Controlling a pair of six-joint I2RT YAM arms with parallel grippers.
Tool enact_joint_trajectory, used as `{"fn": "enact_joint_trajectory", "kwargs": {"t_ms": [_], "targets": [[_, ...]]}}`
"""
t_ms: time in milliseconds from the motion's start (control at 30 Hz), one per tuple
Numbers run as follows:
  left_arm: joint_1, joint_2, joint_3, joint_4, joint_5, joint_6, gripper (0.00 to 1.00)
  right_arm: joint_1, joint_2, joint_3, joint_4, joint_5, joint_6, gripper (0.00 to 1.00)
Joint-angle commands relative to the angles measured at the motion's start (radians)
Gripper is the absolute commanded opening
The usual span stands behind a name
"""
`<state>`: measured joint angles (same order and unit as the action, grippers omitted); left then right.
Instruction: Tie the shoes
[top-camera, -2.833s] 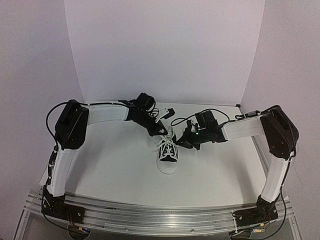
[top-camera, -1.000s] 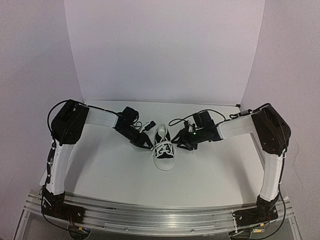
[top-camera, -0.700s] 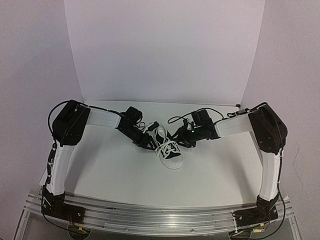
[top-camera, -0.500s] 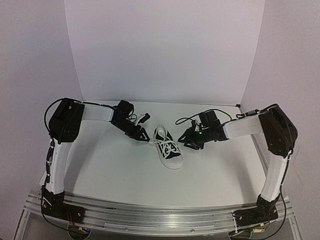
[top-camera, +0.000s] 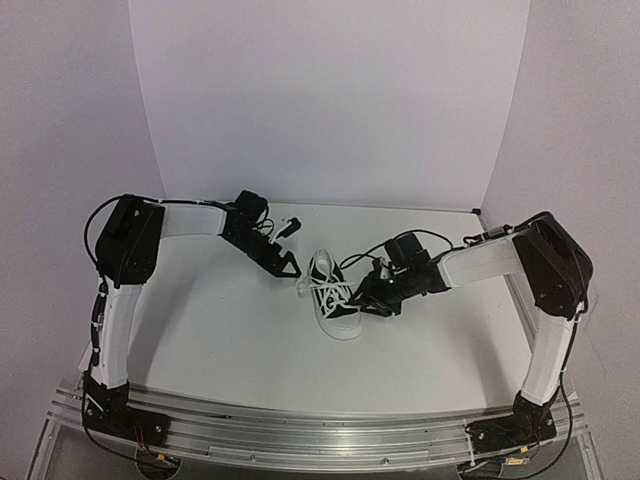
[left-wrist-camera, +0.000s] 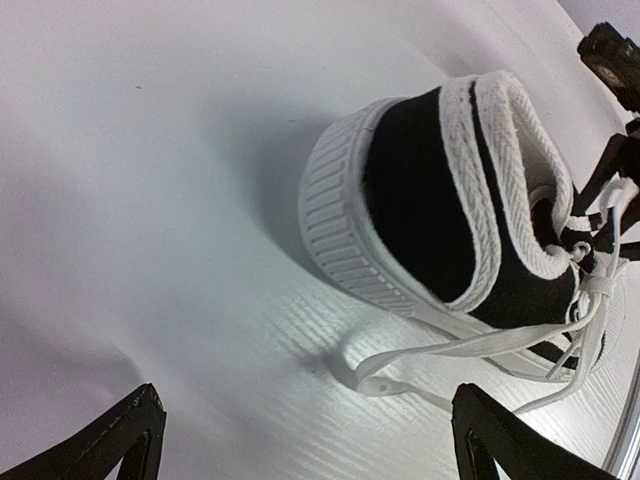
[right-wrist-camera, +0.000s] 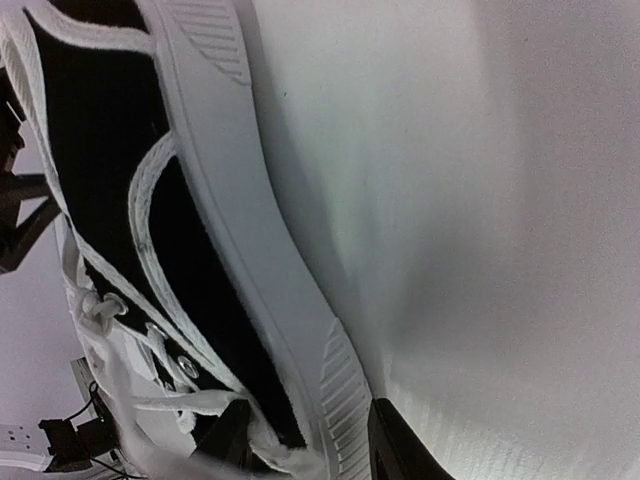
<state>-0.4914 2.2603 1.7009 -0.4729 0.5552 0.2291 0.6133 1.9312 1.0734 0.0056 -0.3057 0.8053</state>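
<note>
The small black shoe (top-camera: 335, 306) with white sole and laces stands mid-table, toe toward me. In the left wrist view its heel (left-wrist-camera: 430, 200) faces me. A loose white lace end (left-wrist-camera: 385, 383) lies curled on the table between the fingers of my left gripper (left-wrist-camera: 310, 440). That gripper is wide open, holds nothing, and sits left of the heel (top-camera: 288, 265). My right gripper (top-camera: 372, 293) is against the shoe's right side. In its own view, the right gripper (right-wrist-camera: 310, 445) straddles the white sole wall (right-wrist-camera: 300, 330). One finger is on the laced upper, the other outside the sole.
White backdrop walls close the table at the back and both sides. The right arm's black wrist and cables (top-camera: 410, 250) hang to the right of the shoe. The right gripper's body (left-wrist-camera: 610, 50) shows beyond the shoe in the left wrist view.
My left gripper opened wide, dropped the lace and drew back to the left. The right gripper moved in against the shoe's side and opened partway. The shoe turned slightly.
</note>
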Motion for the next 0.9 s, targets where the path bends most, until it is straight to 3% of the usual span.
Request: {"fn": "enact_joint_trajectory", "kwargs": {"t_ms": [0,400,667,867], "targets": [[0.055,-0.111,0.007,-0.018,-0.074,0.055,1.00,0.036,0.004,-0.013,-0.030,-0.046,0.024,0.40],[0.110,-0.193,-0.069,-0.039,-0.082,0.079,1.00,0.071,0.022,0.061,-0.021,-0.158,0.029,0.39],[0.116,-0.247,-0.077,-0.082,-0.078,0.084,1.00,-0.003,-0.132,0.012,-0.044,-0.194,-0.016,0.43],[0.171,-0.477,-0.214,-0.170,-0.040,0.192,1.00,-0.155,-0.335,0.023,-0.308,-0.322,-0.214,0.49]]}}
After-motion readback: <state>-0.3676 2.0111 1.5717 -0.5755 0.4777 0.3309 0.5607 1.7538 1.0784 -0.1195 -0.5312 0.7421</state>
